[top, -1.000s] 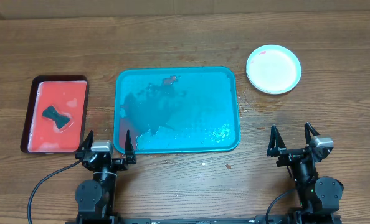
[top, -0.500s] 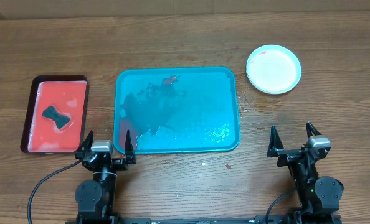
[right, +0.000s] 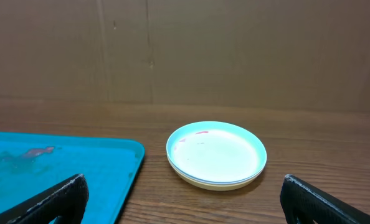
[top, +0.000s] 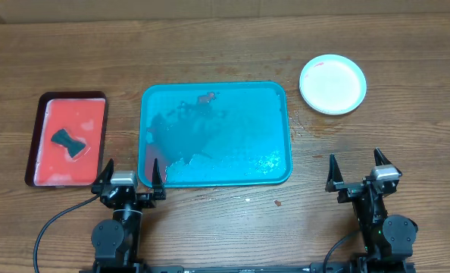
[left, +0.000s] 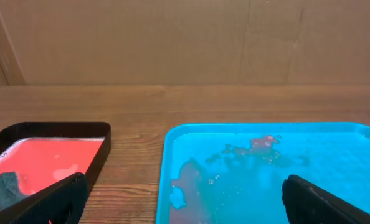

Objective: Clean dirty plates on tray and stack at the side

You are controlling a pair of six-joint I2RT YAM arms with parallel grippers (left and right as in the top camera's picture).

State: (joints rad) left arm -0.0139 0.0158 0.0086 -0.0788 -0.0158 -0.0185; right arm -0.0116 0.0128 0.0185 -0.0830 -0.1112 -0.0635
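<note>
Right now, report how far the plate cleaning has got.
Done: the plates sit stacked on the table right of the teal tray, which holds none. In hand: nothing; left gripper and right gripper are open and empty. Left: a faint red smear shows on the top plate; the tray is smeared too.

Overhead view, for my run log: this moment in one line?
tray: empty, smeared | plates: stacked to its right | left gripper: open, empty | right gripper: open, empty

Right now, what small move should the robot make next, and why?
Probably none; leave left end effector and right end effector parked. The tray holds no plates, and the plates sit stacked right of it, though the top one shows faint red.
</note>
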